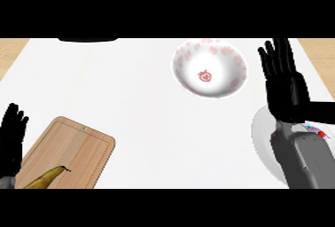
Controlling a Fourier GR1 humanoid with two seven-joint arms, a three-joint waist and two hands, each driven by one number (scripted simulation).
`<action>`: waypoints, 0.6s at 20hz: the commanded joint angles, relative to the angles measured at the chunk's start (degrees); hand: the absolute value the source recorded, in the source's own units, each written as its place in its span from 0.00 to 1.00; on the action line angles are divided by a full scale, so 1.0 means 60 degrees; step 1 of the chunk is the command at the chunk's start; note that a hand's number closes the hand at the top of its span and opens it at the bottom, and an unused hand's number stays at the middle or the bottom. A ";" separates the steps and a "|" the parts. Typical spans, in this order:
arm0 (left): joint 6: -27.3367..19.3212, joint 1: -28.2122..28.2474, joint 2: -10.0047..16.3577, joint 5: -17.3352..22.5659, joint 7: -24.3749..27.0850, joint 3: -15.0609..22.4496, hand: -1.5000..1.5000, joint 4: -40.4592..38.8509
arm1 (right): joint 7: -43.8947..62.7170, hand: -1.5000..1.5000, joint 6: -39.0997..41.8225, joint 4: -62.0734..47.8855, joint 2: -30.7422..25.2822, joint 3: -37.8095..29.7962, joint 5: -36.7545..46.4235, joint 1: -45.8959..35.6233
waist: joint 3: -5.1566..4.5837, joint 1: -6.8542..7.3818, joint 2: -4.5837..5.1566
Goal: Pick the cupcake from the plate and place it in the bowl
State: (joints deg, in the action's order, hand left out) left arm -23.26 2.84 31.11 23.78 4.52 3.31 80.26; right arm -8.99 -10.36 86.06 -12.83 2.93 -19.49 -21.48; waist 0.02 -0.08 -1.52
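Though open, right hand beyond cupcake (plated)

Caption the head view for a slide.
Right hand open beside the strawberry-print bowl, its forearm crossing the white plate; left hand rests open by a cutting board holding a banana.

The right hand is matte black throughout, with long, slender fingers rising from a broad, flat palm. Behind the fingers, a blocky black wrist section joins the right forearm, a smooth grey shell with rounded edges. The left hand is the same black, with grey showing below its fingers.
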 commanded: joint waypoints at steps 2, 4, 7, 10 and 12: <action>0.0187 -0.0892 0.0159 -0.0123 -0.0209 -0.0104 0.50 0.0659 | 0.0491 0.00 0.1272 0.0534 -0.0397 0.0340 -0.0395 0.0044 | 0.0003 -0.0027 0.0228; 0.0562 -0.1312 0.0138 -0.0029 0.0543 -0.0247 0.50 0.0803 | 0.0810 0.00 0.2580 0.0740 -0.0772 0.0671 -0.1035 0.0230 | 0.0003 -0.0109 0.0217; 0.0804 -0.1544 0.0295 0.0044 0.0449 -0.0172 0.50 0.0930 | 0.0667 0.00 0.2115 0.0498 -0.3463 0.1030 0.2531 -0.0062 | -0.0223 -0.0612 0.0050; 0.1189 -0.1737 0.0398 0.0297 0.0327 -0.0297 0.50 0.1125 | -0.0411 0.00 -0.0040 0.0973 -0.2374 0.0076 0.2717 0.1556 | -0.0004 -0.0472 0.0159; 0.1570 -0.2074 0.0373 0.0380 0.0618 -0.0481 0.50 0.0473 | -0.1422 0.00 -0.0330 0.1609 -0.2038 0.0738 0.3541 0.2764 | -0.0010 -0.0424 0.0216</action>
State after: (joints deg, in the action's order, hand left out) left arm -16.99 -7.48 32.87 24.89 7.26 1.54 85.01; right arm -11.16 -6.95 91.72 -24.69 5.97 -6.44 -13.24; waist -0.13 -2.54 -0.46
